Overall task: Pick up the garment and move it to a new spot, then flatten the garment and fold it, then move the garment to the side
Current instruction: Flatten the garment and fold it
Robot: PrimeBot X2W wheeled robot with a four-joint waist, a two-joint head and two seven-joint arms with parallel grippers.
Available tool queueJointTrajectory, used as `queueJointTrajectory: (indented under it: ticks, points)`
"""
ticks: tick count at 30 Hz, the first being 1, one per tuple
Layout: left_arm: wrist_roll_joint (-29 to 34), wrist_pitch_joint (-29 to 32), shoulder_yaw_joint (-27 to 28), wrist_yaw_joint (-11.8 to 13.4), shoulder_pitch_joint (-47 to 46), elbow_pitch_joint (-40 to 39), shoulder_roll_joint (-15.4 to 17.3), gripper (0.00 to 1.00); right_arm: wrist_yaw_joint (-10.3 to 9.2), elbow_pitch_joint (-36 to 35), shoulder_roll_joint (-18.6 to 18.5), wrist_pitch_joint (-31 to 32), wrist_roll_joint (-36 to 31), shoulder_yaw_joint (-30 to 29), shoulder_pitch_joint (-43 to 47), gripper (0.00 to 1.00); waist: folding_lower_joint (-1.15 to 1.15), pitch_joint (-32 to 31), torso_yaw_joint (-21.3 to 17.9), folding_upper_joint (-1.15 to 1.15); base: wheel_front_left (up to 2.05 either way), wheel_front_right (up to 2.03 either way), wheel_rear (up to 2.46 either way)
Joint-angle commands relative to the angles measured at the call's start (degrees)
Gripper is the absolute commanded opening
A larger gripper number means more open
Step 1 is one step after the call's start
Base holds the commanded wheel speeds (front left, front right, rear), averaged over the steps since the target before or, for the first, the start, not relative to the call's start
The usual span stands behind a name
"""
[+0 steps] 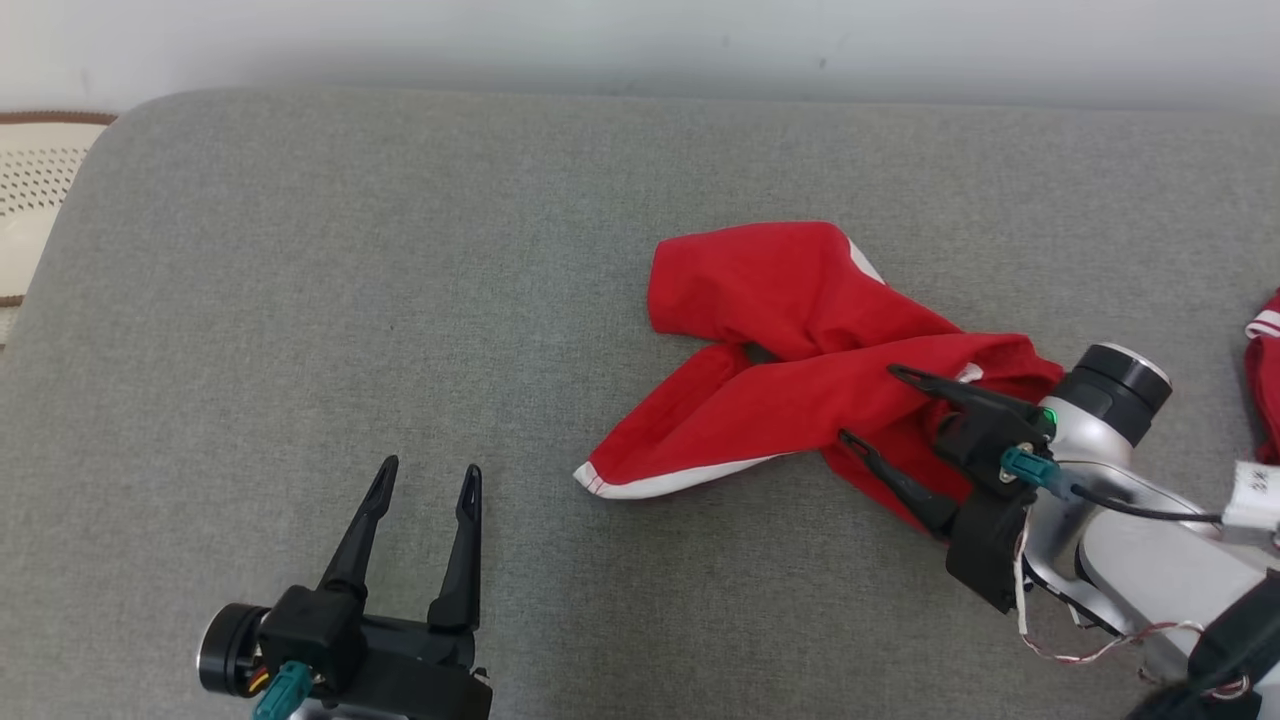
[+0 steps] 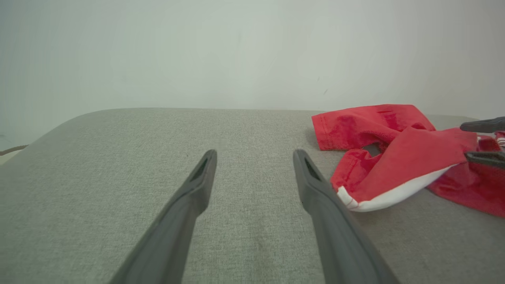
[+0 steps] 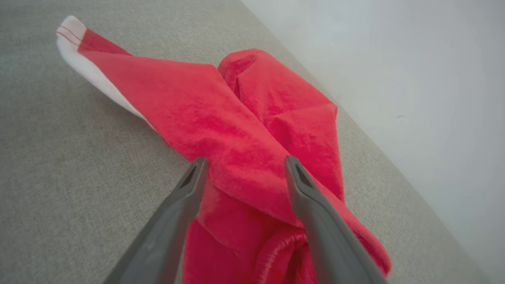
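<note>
A crumpled red garment (image 1: 790, 360) with white trim lies on the grey cushion, right of centre; it also appears as the garment (image 2: 398, 157) and the garment (image 3: 252, 138). My right gripper (image 1: 865, 405) stands open over the garment's right end, its two fingers straddling a raised fold, and the right gripper (image 3: 244, 165) looks along that fold. My left gripper (image 1: 428, 478) is open at the lower left, well left of the cloth, with nothing between its fingers; the left gripper (image 2: 254, 156) points at bare cushion.
The grey cushion (image 1: 300, 300) runs wide to the left and front. A pale wall (image 1: 640, 40) lines its far edge. Another red and white piece of cloth (image 1: 1265, 370) peeks in at the right edge. A cream perforated thing (image 1: 35, 190) lies beyond the cushion's left corner.
</note>
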Motion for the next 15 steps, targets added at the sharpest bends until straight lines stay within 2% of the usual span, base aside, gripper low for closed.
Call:
queueJointTrajectory:
  ticks: [1, 2, 4, 5, 11, 15]
  points:
    - [-0.3, -0.5, 0.0, 0.1, -0.3, -0.1, 0.0, 1.00, -0.02, 0.5, -0.3, 0.4, 0.7, 1.2, -1.2, 1.00, -0.01, 0.4, 0.4, -0.01, 0.00, 0.00, 0.00]
    - [-0.4, -0.5, 0.0, 0.1, -0.4, -0.2, -0.1, 1.00, -0.02, 1.0, -0.3, 0.4, 1.7, 2.4, -2.3, 0.74, -0.01, 0.5, 0.4, -0.01, 0.00, 0.00, 0.00]
    - [-0.3, -0.5, 0.0, 0.1, -0.5, -0.2, -0.2, 1.00, -0.02, 1.9, -0.2, 0.4, 3.7, 4.8, -4.2, 0.11, -0.01, 0.4, 0.4, -0.01, 0.00, 0.00, 0.00]
    - [-0.3, -0.5, 0.0, 0.1, -0.4, -0.1, -0.2, 1.00, -0.02, 2.2, -0.2, 0.4, 4.8, 6.0, -5.1, 0.00, -0.01, 0.4, 0.4, -0.01, 0.00, 0.00, 0.00]
    - [-0.1, -0.5, 0.6, 0.2, -0.4, -0.3, -0.4, 1.00, -0.02, 0.9, -0.9, 0.1, 12.0, 9.1, -8.9, 0.00, -0.01, 0.3, -0.5, -0.01, 0.00, 0.00, 0.00]
    - [0.2, -0.5, 0.9, 0.0, -0.3, -0.2, -0.4, 1.00, -0.02, -3.3, -1.8, 2.0, 20.7, 10.0, -9.7, 0.00, -0.01, -0.1, -1.5, -0.01, 0.00, 0.00, 0.00]
